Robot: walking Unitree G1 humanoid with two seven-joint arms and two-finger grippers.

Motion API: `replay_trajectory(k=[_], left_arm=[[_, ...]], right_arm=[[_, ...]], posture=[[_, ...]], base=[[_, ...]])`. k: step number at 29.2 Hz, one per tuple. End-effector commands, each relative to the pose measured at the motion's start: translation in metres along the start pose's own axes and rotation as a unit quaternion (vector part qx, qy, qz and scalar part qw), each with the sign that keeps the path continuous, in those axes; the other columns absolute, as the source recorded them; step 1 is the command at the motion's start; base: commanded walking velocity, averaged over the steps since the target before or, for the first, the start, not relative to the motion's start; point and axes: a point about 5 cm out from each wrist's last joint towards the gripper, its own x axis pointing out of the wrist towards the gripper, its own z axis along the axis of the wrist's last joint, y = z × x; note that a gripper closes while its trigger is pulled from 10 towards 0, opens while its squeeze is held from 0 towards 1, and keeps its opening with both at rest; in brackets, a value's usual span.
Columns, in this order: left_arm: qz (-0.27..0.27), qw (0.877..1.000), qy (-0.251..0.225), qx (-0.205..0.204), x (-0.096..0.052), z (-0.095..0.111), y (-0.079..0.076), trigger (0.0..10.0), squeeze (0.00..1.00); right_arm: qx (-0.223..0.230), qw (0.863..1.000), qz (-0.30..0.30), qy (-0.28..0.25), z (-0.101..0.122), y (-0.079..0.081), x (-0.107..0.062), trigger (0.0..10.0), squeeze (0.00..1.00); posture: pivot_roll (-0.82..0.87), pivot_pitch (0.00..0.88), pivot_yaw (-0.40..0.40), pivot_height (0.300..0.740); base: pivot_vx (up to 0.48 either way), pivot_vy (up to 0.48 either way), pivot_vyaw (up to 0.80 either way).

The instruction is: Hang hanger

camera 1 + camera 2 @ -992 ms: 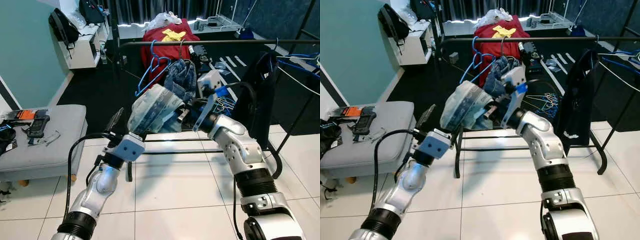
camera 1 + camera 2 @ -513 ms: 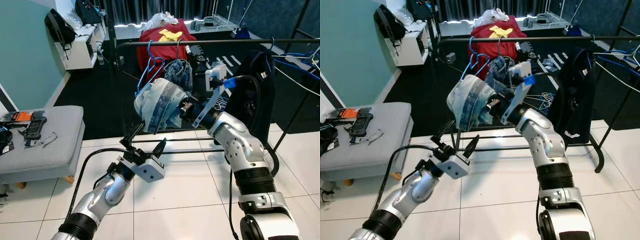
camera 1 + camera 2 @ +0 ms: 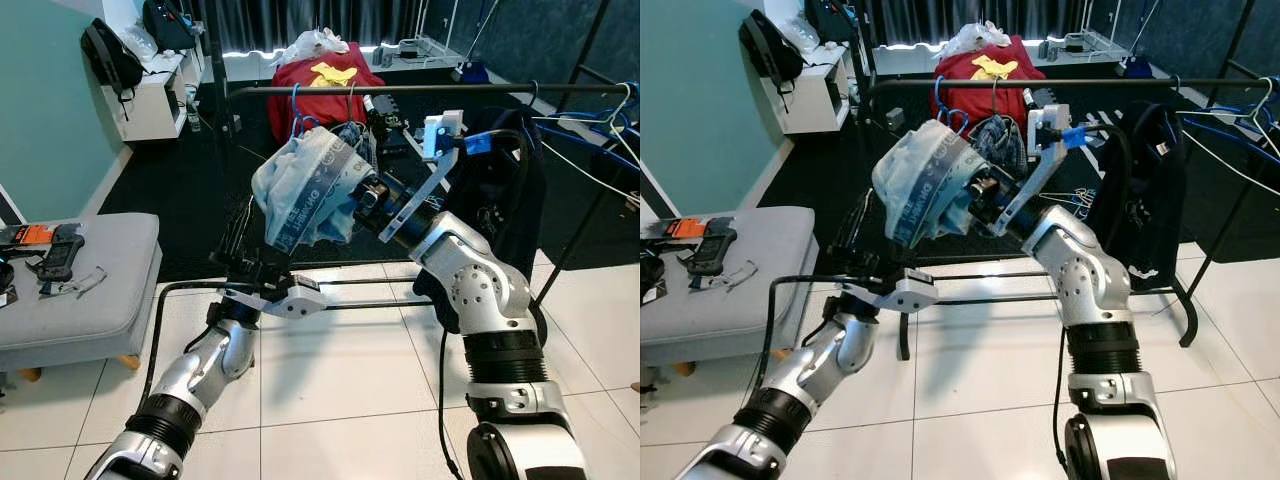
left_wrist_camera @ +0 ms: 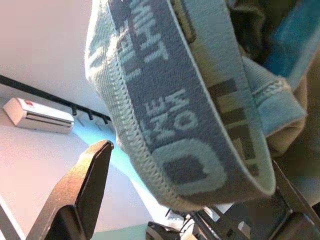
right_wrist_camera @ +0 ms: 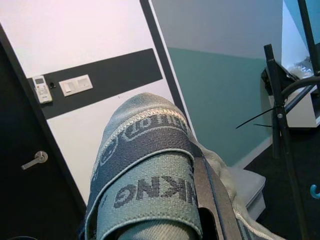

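Observation:
My right gripper [image 3: 362, 192] is shut on a bundled light-blue garment [image 3: 305, 190] with a grey lettered waistband. It holds the bundle up just below and in front of the black clothes rail [image 3: 420, 89]. The garment [image 5: 150, 185] partly hides the right fingers. My left gripper [image 3: 252, 245] points up from below with its fingers open, close under the bundle's left side. The waistband [image 4: 190, 125] hangs between and above those fingers [image 4: 80, 195]. Blue hangers [image 3: 295, 108] and a pair of jeans [image 3: 352, 140] hang on the rail behind the bundle. I cannot make out a hanger inside the bundle.
A black garment [image 3: 505, 170] hangs on the rail at the right, with white wire hangers [image 3: 605, 115] beyond it. The rack's base bars [image 3: 350, 283] cross the tiled floor. A grey ottoman [image 3: 90, 290] with small items stands on the left. A red cloth pile [image 3: 320, 80] lies behind.
My right arm has lifted the bundle higher, toward the rail. My left gripper dipped a little, then rose again to just beneath the bundle.

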Motion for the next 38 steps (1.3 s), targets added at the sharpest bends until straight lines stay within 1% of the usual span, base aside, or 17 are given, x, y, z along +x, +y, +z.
replay_trajectory(k=[1, 2, 8, 11, 18, 19, 23, 24, 26, 27, 28, 29, 30, 31, 32, 33, 38], left_arm=[[0.005, 1.000, 0.002, 0.007, 0.001, -0.001, 0.000, 10.0, 0.00], [0.017, 1.000, -0.002, 0.004, 0.004, 0.000, 0.002, 10.0, 0.00], [0.018, 1.000, -0.014, -0.011, 0.005, 0.004, 0.004, 10.0, 0.00], [0.010, 0.999, -0.031, -0.023, -0.002, 0.008, 0.007, 10.0, 0.00], [0.017, 0.998, -0.048, -0.028, -0.004, 0.012, 0.012, 10.0, 0.00], [0.017, 0.998, -0.049, -0.031, -0.005, 0.013, 0.012, 8.2, 0.00], [0.017, 0.998, -0.050, -0.034, -0.005, 0.013, 0.012, 8.2, 0.00], [0.015, 0.998, -0.052, -0.037, -0.005, 0.014, 0.012, 4.4, 0.00], [0.015, 0.998, -0.052, -0.037, -0.005, 0.014, 0.012, 4.4, 0.00], [0.014, 0.998, -0.055, -0.038, -0.005, 0.015, 0.012, 10.0, 0.00], [0.014, 0.998, -0.055, -0.038, -0.005, 0.015, 0.012, 10.0, 0.00], [0.013, 0.997, -0.059, -0.040, -0.005, 0.017, 0.013, 0.0, 0.00], [0.013, 0.997, -0.059, -0.040, -0.005, 0.017, 0.013, 0.0, 0.00], [0.013, 0.997, -0.062, -0.041, -0.004, 0.018, 0.015, 3.5, 0.00], [0.013, 0.997, -0.062, -0.041, -0.004, 0.018, 0.015, 3.5, 0.00], [0.009, 0.997, -0.065, -0.038, -0.004, 0.019, 0.016, 10.0, 0.00], [0.000, 0.997, -0.070, -0.040, -0.006, 0.021, 0.016, 10.0, 0.00]], right_arm=[[0.001, 1.000, 0.010, -0.003, 0.002, 0.005, 0.003, 0.0, 0.00], [0.002, 1.000, 0.010, -0.001, 0.000, 0.005, 0.003, 0.0, 0.00], [0.003, 1.000, 0.006, 0.001, -0.001, 0.004, 0.002, 0.0, 0.00], [0.003, 1.000, -0.004, 0.003, 0.000, 0.000, -0.002, 0.0, 0.00], [0.004, 1.000, -0.017, 0.007, -0.001, -0.003, -0.005, 0.0, 0.00], [0.004, 1.000, -0.019, 0.008, -0.002, -0.004, -0.005, 0.0, 0.00], [0.004, 1.000, -0.021, 0.009, -0.003, -0.005, -0.006, 0.0, 0.00], [0.004, 1.000, -0.021, 0.009, -0.003, -0.005, -0.006, 0.0, 0.00], [0.004, 1.000, -0.021, 0.009, -0.003, -0.005, -0.006, 0.0, 0.00], [0.004, 1.000, -0.024, 0.010, -0.004, -0.007, -0.006, 0.0, 0.00], [0.004, 1.000, -0.024, 0.010, -0.004, -0.007, -0.006, 0.0, 0.00], [0.004, 1.000, -0.027, 0.012, -0.005, -0.008, -0.007, 0.0, 0.00], [0.004, 1.000, -0.027, 0.012, -0.005, -0.008, -0.007, 0.0, 0.00], [0.005, 0.999, -0.031, 0.014, -0.006, -0.010, -0.008, 0.0, 0.00], [0.005, 0.999, -0.031, 0.014, -0.006, -0.010, -0.008, 0.0, 0.00], [0.005, 0.999, -0.034, 0.015, -0.007, -0.011, -0.009, 0.0, 0.00], [0.007, 0.999, -0.039, 0.018, -0.010, -0.013, -0.011, 0.0, 0.00]], posture=[[-0.16, 0.062, -0.036, 0.740], [-0.15, 0.063, -0.036, 0.740], [-0.15, 0.066, -0.036, 0.740], [-0.15, 0.068, -0.035, 0.740], [-0.15, 0.071, -0.035, 0.740], [-0.15, 0.072, -0.035, 0.740], [-0.15, 0.072, -0.035, 0.740], [-0.14, 0.072, -0.037, 0.740], [-0.14, 0.072, -0.037, 0.740], [-0.14, 0.071, -0.038, 0.740], [-0.14, 0.071, -0.038, 0.740], [-0.14, 0.072, -0.038, 0.740], [-0.14, 0.072, -0.038, 0.740], [-0.14, 0.073, -0.038, 0.740], [-0.14, 0.073, -0.038, 0.740], [-0.14, 0.076, -0.036, 0.740], [-0.14, 0.076, -0.036, 0.740]], base=[[0.000, 0.000, 0.00], [0.000, 0.000, 0.00], [0.000, 0.000, 0.00], [0.000, 0.000, 0.00], [0.000, 0.000, 0.00], [0.000, 0.000, 0.00], [0.000, 0.000, 0.00], [0.000, 0.000, 0.00], [0.000, 0.000, 0.00], [0.000, 0.000, 0.00], [0.000, 0.000, 0.00], [0.000, 0.000, 0.00], [0.000, 0.000, 0.00], [0.000, 0.000, 0.00], [0.000, 0.000, 0.00], [0.000, 0.000, 0.00], [0.000, 0.000, 0.00]])
